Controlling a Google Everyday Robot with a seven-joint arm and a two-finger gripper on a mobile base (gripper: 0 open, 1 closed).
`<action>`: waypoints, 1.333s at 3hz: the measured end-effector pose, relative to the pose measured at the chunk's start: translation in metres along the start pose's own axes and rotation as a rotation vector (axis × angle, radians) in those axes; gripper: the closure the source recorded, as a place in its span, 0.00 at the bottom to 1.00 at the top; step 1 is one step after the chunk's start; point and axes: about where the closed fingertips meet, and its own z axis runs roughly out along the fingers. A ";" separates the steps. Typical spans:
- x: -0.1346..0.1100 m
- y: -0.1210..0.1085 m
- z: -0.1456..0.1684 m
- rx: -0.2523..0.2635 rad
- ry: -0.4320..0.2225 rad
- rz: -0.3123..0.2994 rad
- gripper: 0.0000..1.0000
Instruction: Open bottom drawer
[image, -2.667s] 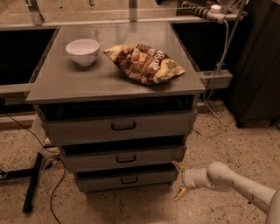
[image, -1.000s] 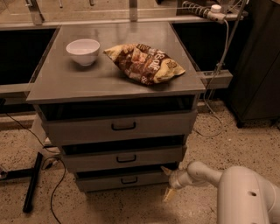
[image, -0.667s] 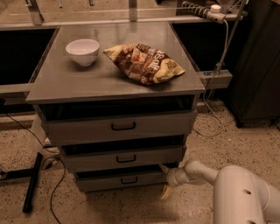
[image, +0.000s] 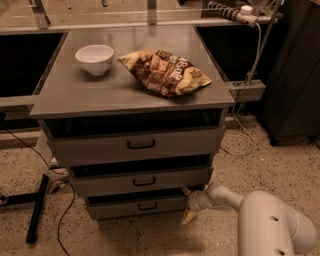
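Note:
The bottom drawer (image: 117, 208) is the lowest grey front of the cabinet, with a small black bar handle (image: 147, 205) at its centre. My gripper (image: 187, 204) is low at the right end of that drawer front, right of the handle and apart from it. Its two yellowish fingertips (image: 189, 216) stand apart, one above the other, so it is open and holds nothing. The white arm (image: 265, 220) comes in from the lower right. Whether a finger touches the drawer's edge I cannot tell.
The middle drawer (image: 145, 181) and top drawer (image: 140, 144) sit above. On the cabinet top are a white bowl (image: 94, 58) and a chip bag (image: 165, 71). Cables (image: 62, 220) and a black bar (image: 36, 212) lie on the speckled floor at left.
My gripper has moved down and left, from right of the cabinet to the right end of the bottom drawer front. The drawers have not moved.

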 end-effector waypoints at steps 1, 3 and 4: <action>0.012 -0.005 0.011 0.037 0.006 -0.019 0.00; 0.013 -0.005 0.011 0.039 0.006 -0.021 0.42; 0.009 -0.007 0.007 0.039 0.006 -0.021 0.65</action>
